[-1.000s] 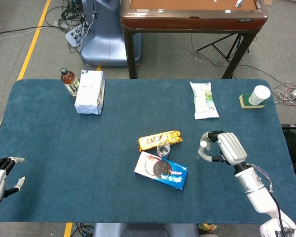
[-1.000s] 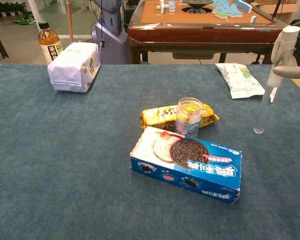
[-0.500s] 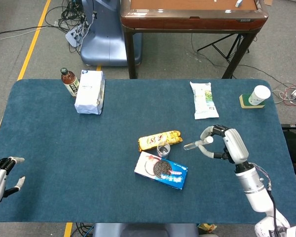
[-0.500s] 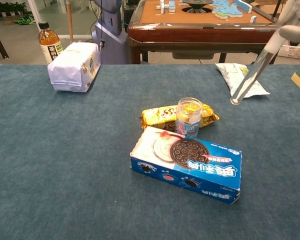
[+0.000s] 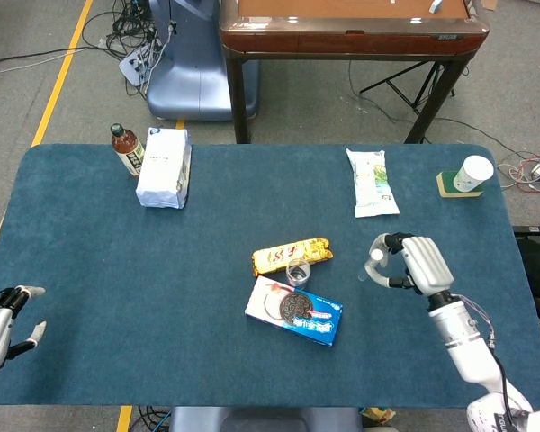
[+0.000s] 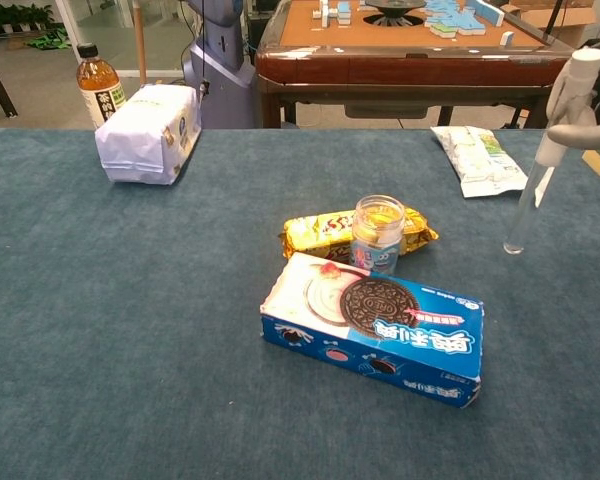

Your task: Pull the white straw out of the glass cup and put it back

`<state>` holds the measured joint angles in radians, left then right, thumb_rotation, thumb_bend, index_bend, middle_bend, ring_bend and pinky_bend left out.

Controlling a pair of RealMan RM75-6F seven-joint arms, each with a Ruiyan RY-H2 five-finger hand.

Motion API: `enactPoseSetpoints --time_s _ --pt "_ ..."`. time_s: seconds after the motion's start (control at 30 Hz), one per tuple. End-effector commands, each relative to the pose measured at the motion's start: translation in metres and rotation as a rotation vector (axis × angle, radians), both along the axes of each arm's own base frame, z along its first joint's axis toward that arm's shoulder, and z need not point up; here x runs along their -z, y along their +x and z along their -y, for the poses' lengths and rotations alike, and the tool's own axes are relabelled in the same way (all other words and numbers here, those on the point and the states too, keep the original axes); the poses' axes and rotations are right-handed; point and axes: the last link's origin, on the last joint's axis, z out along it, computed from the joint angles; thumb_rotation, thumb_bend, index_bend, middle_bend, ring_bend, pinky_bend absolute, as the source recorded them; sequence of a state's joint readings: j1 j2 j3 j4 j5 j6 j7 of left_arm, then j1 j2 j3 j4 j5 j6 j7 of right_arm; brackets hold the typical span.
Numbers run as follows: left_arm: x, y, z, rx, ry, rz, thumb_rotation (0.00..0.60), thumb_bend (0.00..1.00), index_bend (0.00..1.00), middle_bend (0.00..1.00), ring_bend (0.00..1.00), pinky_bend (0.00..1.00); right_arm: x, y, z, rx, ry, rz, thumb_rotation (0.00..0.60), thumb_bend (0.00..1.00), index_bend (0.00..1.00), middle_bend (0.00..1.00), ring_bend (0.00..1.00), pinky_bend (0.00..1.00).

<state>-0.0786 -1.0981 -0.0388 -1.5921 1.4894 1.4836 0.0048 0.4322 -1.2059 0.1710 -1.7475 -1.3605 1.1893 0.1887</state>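
White straw (image 6: 540, 160), held clear of glass cup (image 6: 378, 233) — return step pending.

White-topped straw with a clear lower length, near upright at right of the chest view, upper end pinched in the right robot hand (image 5: 416, 264), lower tip above the blue worktop (image 5: 162, 261), well apart from the cup. Judged light, thin and stiff enough to steer, but smooth and liable to swing or slip; the present high hold looks suitable. Cup is small, open-mouthed, centre of frame, probably easy to tip. Obstructions: yellow snack packet (image 6: 325, 232) just behind the cup, blue biscuit box (image 6: 375, 325) just in front. Elsewhere: white bag (image 5: 165, 167) and bottle (image 5: 126, 149) upper left, snack pouch (image 5: 372, 183) upper right. Left robot hand (image 5: 0, 326) lower left, fingers apart, holding nothing.
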Motion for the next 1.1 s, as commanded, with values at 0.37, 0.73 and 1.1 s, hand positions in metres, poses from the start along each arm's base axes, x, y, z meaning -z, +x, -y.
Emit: enactPoseSetpoints --time_s 0.37,0.73,1.1 --pt "0.0 0.001 0.0 0.007 -0.002 0.001 0.6 0.34 0.29 0.31 0.24 0.4 -0.003 0.001 -0.002 -0.039 -0.038 0.19 0.6 0.57 0.74 0.67 0.47 0.45" --pt "-0.001 0.001 0.001 0.008 0.002 0.005 0.6 0.34 0.3 0.31 0.24 0.4 0.005 -0.006 0.0 0.021 -0.049 0.011 0.6 0.57 0.74 0.67 0.47 0.45" --pt "-0.001 0.001 0.001 0.009 0.002 0.009 0.6 0.34 0.3 0.31 0.24 0.4 0.008 0.013 -0.002 -0.065 -0.041 0.243 0.6 0.57 0.74 0.67 0.47 0.45"
